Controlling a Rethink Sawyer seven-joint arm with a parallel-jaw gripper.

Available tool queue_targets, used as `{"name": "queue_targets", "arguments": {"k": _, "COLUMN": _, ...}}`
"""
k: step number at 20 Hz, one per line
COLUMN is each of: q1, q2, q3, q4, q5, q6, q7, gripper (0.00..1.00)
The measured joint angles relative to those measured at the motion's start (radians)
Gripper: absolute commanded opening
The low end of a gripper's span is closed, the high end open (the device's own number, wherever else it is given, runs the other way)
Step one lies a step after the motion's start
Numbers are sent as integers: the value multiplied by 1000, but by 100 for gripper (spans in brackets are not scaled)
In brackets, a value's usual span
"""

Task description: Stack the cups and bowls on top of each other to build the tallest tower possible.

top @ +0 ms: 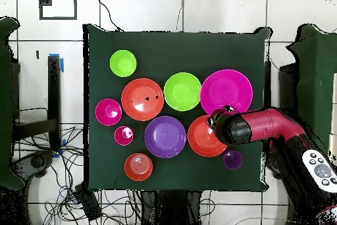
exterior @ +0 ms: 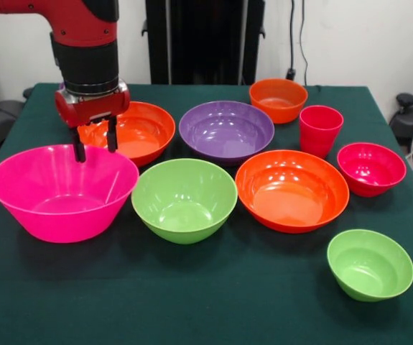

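No tower yet — the bowls sit apart across the tabletop. The gripper, jaws narrowly parted and empty, hovers over the hot pink bowl's far rim — probably the first pick, needing a descent.

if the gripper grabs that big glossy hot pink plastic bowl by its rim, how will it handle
The big glossy hot pink plastic bowl looks thin-walled and rigid, so probably light for its size. Its shiny surface may be slippery between the gripper fingers. Held by one edge, such a wide bowl would likely tilt.
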State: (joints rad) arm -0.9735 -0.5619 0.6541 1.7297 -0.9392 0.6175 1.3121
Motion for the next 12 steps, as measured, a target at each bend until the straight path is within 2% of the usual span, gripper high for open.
{"name": "queue_targets", "arguments": {"k": 12, "q1": -2, "q2": -89, "q3": 50, "q4": 40, "q5": 54, "q6": 48, "q7": 0, "gripper": 100}}
